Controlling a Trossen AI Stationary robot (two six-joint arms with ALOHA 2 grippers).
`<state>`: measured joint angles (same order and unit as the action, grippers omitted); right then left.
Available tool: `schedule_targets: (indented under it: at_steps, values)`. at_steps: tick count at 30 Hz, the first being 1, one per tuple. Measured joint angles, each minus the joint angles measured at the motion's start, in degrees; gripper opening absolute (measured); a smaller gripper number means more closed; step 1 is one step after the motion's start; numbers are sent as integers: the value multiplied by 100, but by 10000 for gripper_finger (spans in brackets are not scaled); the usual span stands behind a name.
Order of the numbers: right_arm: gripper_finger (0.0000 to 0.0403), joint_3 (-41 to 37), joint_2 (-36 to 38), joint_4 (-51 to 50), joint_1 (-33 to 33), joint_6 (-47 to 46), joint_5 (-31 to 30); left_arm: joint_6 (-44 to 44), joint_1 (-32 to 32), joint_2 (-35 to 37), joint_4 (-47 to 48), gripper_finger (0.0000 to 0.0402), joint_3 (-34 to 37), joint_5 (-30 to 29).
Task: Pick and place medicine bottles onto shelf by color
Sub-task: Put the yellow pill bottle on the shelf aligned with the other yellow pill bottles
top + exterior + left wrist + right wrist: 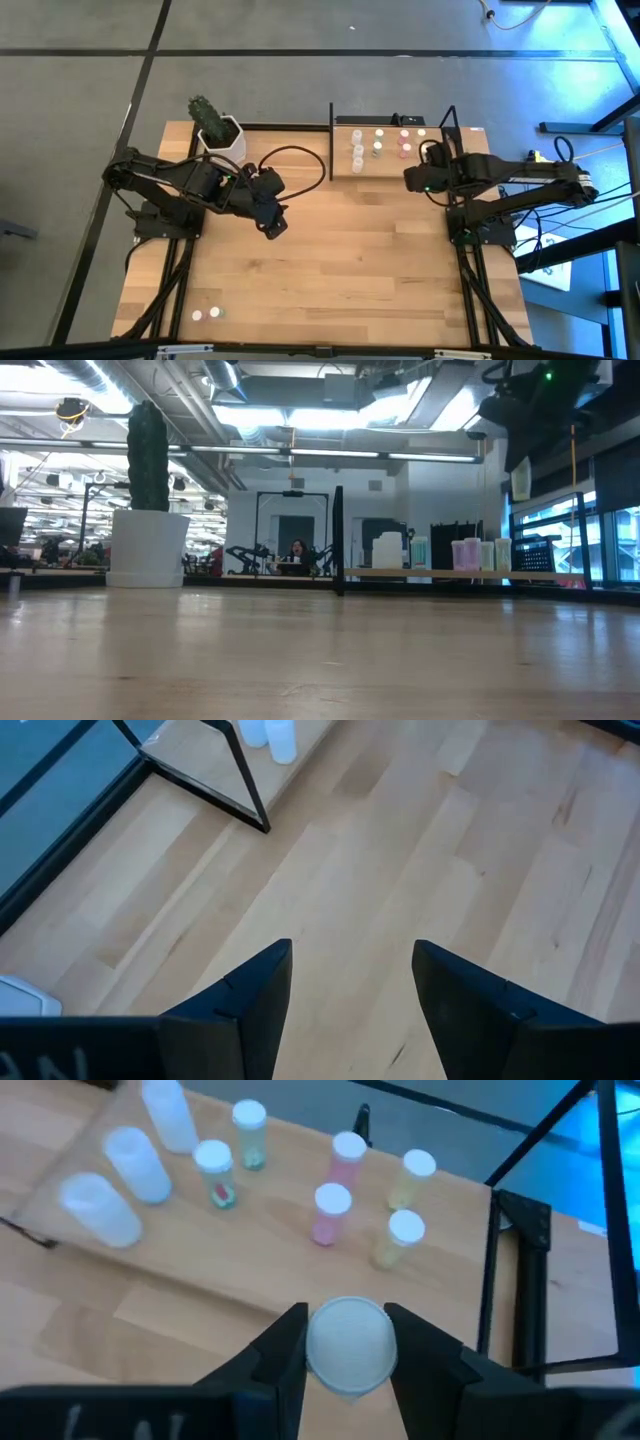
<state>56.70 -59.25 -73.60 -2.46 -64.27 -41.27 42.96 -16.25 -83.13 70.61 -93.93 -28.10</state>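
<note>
Beside the shelf [200, 1270], right gripper [347, 1342] clamps a bottle [347, 1345] upright, cap up.

The shelf [391, 160], a light-wood board framed by thin black uprights, sits at the far edge of the surface. Small bottles stand upright on it in rows: white-capped [128, 1162], green, pink and yellowish [404, 1235]. Another white-capped bottle [346, 1342] is held between the right gripper's [346, 1348] fingers beside the shelf. Two more bottles [205, 314] stand at the surface's near left corner.
</note>
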Motion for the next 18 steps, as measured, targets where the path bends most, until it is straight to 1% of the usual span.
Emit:
schedule_targets:
  at_steps: [3, 7, 11, 18]
  values:
    - [124, -415, 81, 192, -51, -80, -22, -2, 0, -2, -2, 202, 0, -2]
    - [124, -967, 184, 692, -198, -504, 20, -2, 0, -11, -13, 202, 0, -2]
    - [124, -1344, 204, 1125, -335, -582, -220, -2, 0, -11, -29, 202, 0, 1]
    - [124, -1813, 204, 1639, -577, -605, -267, -1, 0, -11, -48, 202, 0, 3]
